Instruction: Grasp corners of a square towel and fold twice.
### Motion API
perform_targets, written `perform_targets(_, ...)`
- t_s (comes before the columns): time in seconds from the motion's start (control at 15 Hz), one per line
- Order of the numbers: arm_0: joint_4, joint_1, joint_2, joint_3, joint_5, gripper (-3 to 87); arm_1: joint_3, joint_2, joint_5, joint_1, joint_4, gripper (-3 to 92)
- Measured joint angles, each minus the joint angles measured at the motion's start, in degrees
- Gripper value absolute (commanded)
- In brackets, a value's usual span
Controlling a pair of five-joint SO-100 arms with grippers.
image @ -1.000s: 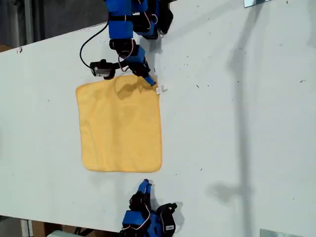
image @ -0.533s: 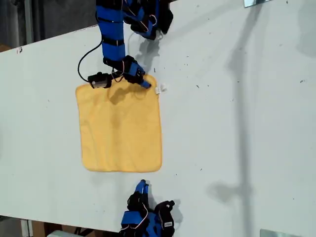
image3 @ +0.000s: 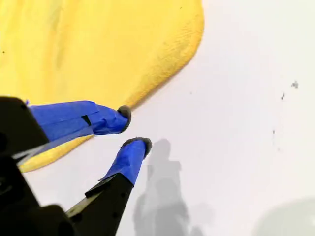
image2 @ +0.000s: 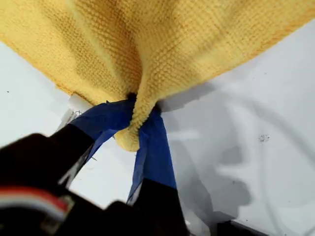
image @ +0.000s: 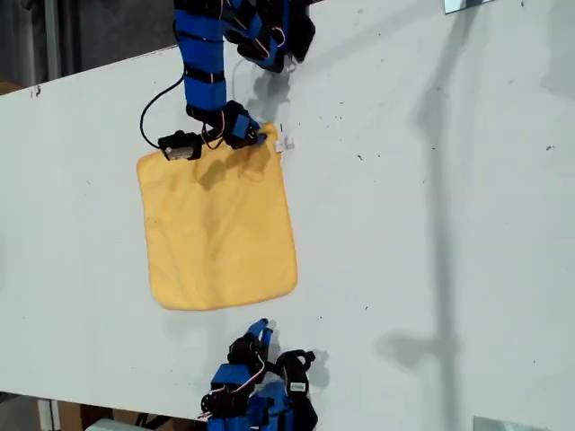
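- Yellow-orange terry, the square towel [image: 218, 229] lies mostly flat on the white table [image: 431, 224], towards the exterior view's left, with its far corner bunched and lifted and a small white tag [image: 284, 143] beside that corner.
- My first gripper [image2: 140, 129], at the top of the exterior view, has its blue-taped jaws pressed together on that corner [image2: 129, 139]; only a small nub of cloth pokes through, so I judge a brisk pull could slip it free.
- My first arm reaches down from its base, wrist bent over the towel's far edge.
- My second gripper [image3: 133, 129], at the bottom of the exterior view, is spread apart and holds nothing, one fingertip [image3: 122, 114] at the towel's near edge.
- If it shuts from here, I judge it may pinch only the hem, or miss, since the near corner [image3: 189, 24] lies off to one side.
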Motion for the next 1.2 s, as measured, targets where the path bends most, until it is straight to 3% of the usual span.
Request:
perform_targets(0.13, -7.2, 4.9, -15.2, -3.4, -3.6, 14.1, 0.0, 0.0, 0.0, 0.0, -0.4, -0.1)
perform_targets(0.4, -6.5, 5.9, -47.5, -27.2, -0.9, 15.1, 2.6, 4.4, 0.0, 0.0, -0.9, -0.1)
perform_targets(0.8, -3.4, 3.4, -55.4, -36.4, 3.7, 14.5, 3.5, 6.4, 0.0, -0.6, -0.7, -0.1)
perform_targets(0.87, -3.5, 3.0, -58.2, -37.7, 4.3, 13.1, 3.5, 6.4, 0.0, -0.8, -0.8, -0.1)
perform_targets(1.0, -2.9, 2.5, -63.2, -40.8, 5.2, 0.0, 3.5, 6.4, 0.0, -0.8, -1.0, -0.1)
perform_targets(1.2, -3.5, 2.5, -64.2, -41.8, 5.5, 0.0, 3.5, 6.4, 0.0, -1.4, -1.0, -0.1)
